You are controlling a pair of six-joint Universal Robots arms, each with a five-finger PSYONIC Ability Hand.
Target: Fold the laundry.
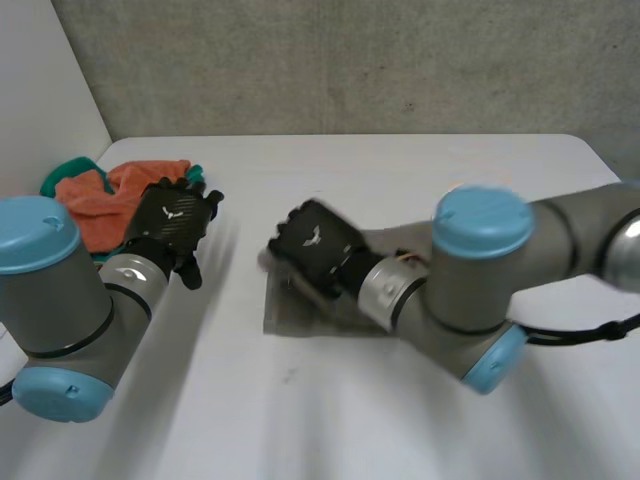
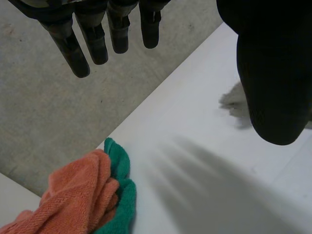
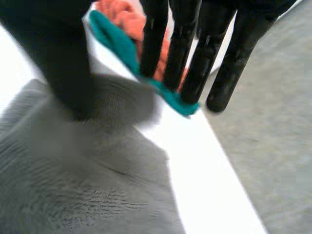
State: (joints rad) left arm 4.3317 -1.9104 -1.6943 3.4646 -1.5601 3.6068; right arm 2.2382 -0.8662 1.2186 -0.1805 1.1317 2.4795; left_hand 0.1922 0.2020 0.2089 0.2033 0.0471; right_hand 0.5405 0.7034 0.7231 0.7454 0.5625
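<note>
Grey ribbed cloth [image 1: 285,315] lies partly raised at the middle of the table [image 1: 420,180], its longer side running left to right. Our right hand [image 1: 315,245] is above its left end, fingers straight and apart (the thumb is blurred). Farther left, our left hand [image 1: 172,215] hangs with straight fingers, empty, beside an orange cloth [image 1: 95,205] bunched over a green cloth [image 1: 58,180].

no readable text; a white emblem [image 1: 172,211] marks the left hand [image 1: 163,236] and right hand [image 1: 322,257].

Bare table [image 1: 400,175] separates orange cloth pile [image 1: 90,205] from grey cloth [image 1: 285,318].
</note>
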